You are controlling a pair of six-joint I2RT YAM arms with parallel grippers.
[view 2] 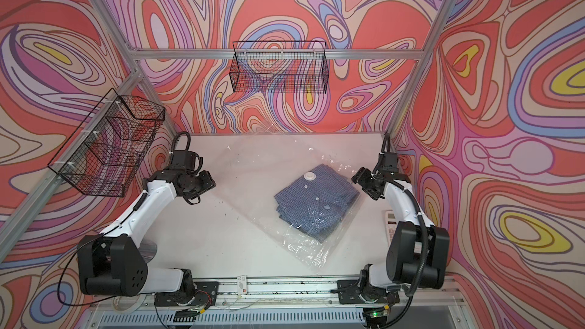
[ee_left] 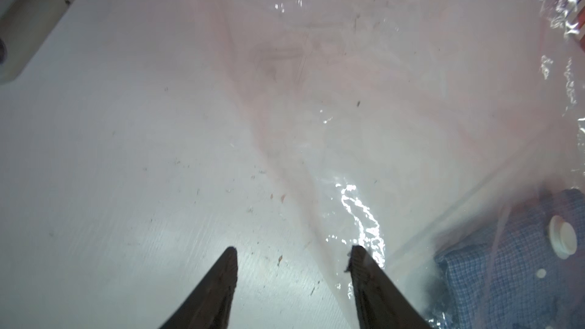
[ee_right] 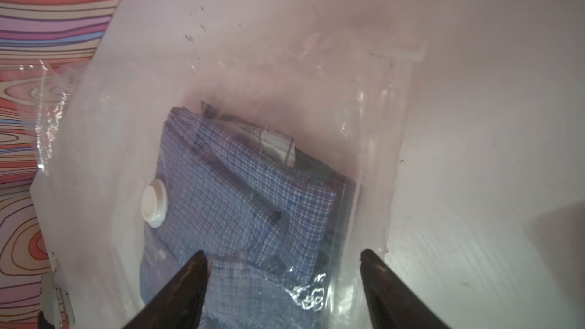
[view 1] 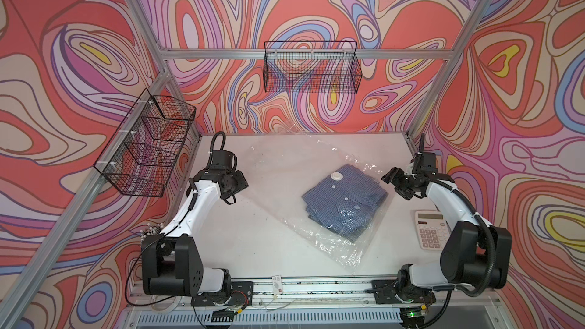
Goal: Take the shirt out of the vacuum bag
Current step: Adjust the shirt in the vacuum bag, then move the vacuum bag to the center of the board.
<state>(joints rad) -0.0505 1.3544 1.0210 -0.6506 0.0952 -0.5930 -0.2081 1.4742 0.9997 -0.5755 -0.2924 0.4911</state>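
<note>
Two tools (ee_left: 294, 249) (ee_right: 283, 252), jaws apart, one vacuum bag (view 1: 285, 175), one shirt (view 1: 342, 208)

The blue checked shirt (view 1: 343, 202) lies folded inside the clear, crinkled vacuum bag (view 1: 285, 166), round white valve (view 1: 336, 176) upward, flat on the table (view 1: 237, 242) toward its right edge.

Open table (view 1: 250, 235) left of vacuum bag (view 1: 285, 166); calculator (view 1: 430, 230) blocks right edge.

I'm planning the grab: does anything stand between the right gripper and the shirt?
Yes: the clear vacuum bag. The shirt lies inside it, under the film, with the white valve over one edge. The open right gripper is above the bag; nothing else visible comes between.
</note>
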